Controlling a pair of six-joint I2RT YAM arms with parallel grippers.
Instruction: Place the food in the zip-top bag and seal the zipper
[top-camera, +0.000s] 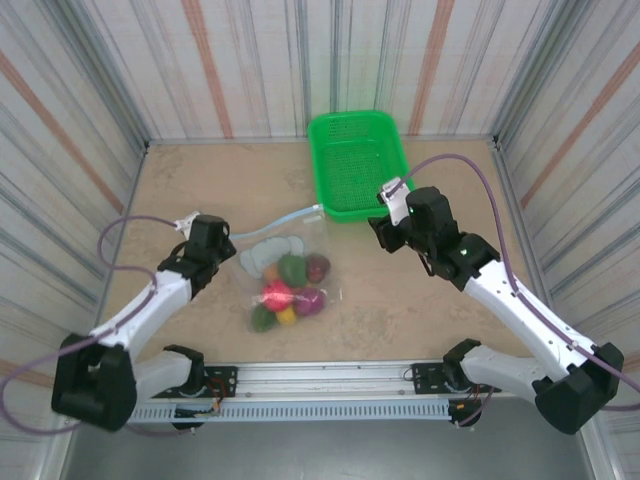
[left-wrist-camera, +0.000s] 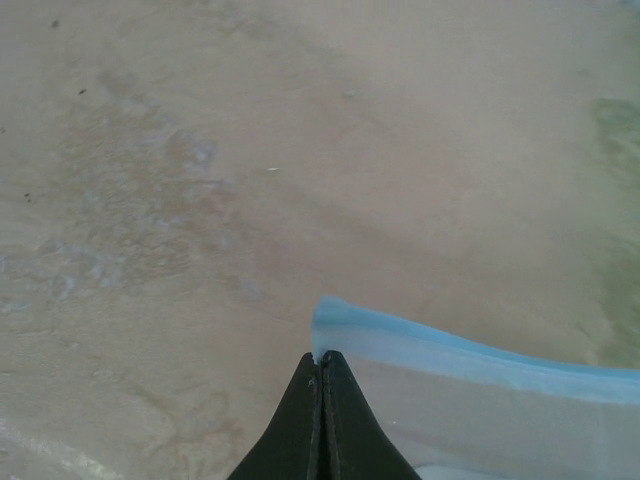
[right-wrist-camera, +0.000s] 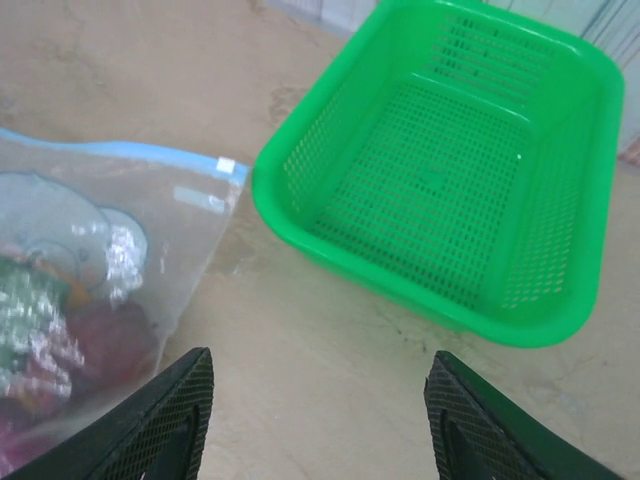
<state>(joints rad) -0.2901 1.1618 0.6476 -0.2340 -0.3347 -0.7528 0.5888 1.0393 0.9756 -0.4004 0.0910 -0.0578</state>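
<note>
Your left arm (top-camera: 150, 300) and right arm (top-camera: 520, 305) are a matched pair, with glossy white shells on the long links and blocky black housings at the joints. Each has a large black shoulder block (top-camera: 92, 382) at its near end. A thin purple cable (top-camera: 125, 225) loops off the left arm, and a second cable of the same colour runs over the right. On the right arm's black wrist housing you'll see a small green light (top-camera: 461, 250) and, at its far end, a white tag (top-camera: 393, 190). The left gripper (left-wrist-camera: 322, 358) has smooth black fingers (left-wrist-camera: 300, 430) that taper to narrow tips. The right gripper (right-wrist-camera: 320, 358) has black, cross-hatched pads (right-wrist-camera: 175, 420).
</note>
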